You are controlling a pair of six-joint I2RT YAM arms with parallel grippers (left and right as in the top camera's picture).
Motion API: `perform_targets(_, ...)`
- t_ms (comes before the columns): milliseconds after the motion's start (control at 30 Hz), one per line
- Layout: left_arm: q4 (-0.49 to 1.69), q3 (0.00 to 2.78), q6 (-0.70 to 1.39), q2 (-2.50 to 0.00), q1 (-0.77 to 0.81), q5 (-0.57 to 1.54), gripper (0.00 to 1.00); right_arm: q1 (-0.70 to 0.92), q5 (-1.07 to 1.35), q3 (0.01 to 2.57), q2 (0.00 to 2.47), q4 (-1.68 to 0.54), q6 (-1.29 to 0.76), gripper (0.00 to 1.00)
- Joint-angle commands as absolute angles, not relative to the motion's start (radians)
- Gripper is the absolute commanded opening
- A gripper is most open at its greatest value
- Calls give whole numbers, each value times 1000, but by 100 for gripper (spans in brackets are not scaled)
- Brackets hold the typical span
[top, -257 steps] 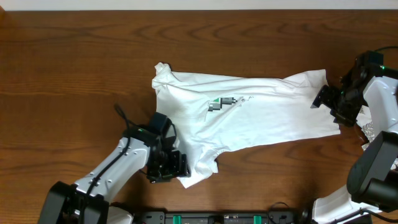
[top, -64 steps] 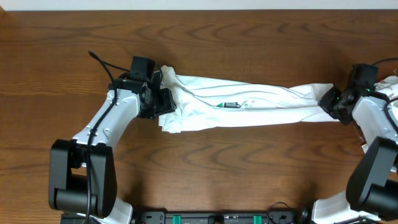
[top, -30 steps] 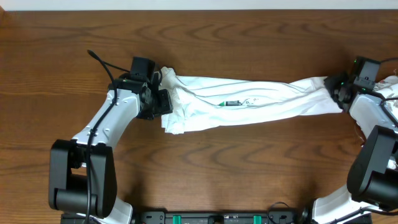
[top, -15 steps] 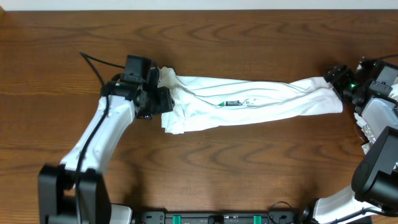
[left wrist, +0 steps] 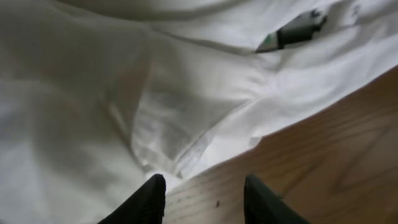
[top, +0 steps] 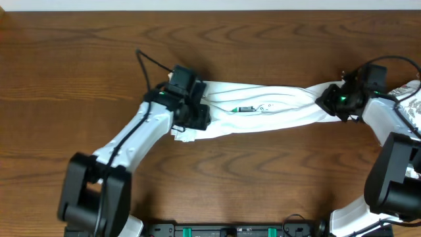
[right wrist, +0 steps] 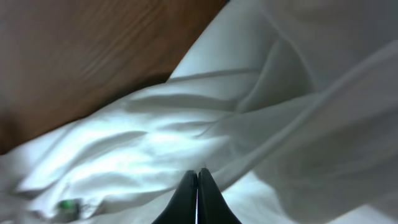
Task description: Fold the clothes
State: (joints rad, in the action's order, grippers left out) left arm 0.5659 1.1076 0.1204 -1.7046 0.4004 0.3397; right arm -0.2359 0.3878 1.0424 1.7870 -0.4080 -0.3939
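Note:
The clothes are a white T-shirt [top: 263,117] gathered into a long band across the table, its small chest graphic [top: 245,109] showing as a narrow strip. My left gripper [top: 196,114] sits over the band's left end. In the left wrist view it [left wrist: 202,186] is open, with bare wood between the fingers and the shirt's edge [left wrist: 124,93] at the left fingertip. My right gripper [top: 327,102] is at the band's right end. In the right wrist view it [right wrist: 198,177] is shut above rumpled white fabric [right wrist: 186,124], with no cloth visible between the fingers.
A white cloth with grey fern leaves [top: 411,105] lies at the table's right edge, beside the right arm. The brown wooden table [top: 263,184] stretches in front of the shirt. A black base [top: 230,230] runs along the near edge.
My left gripper has moved forward, onto the shirt's left end. My right gripper has moved left onto the right end and has gone from open to shut.

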Motion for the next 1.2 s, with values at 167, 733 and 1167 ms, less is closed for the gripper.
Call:
perform_targets(167,430,1116,60,-1835,396,267,42,-167,233,1051,1832,-317,-366,1)
perform_targets(733,375,1214,83,-1864,286,163,42,-154,209,1051,1840,-293,-299,7)
perform_targets(1167,516,1210,76,-1863,289,164,42,-245,461,1051,1835,-310,-191,62)
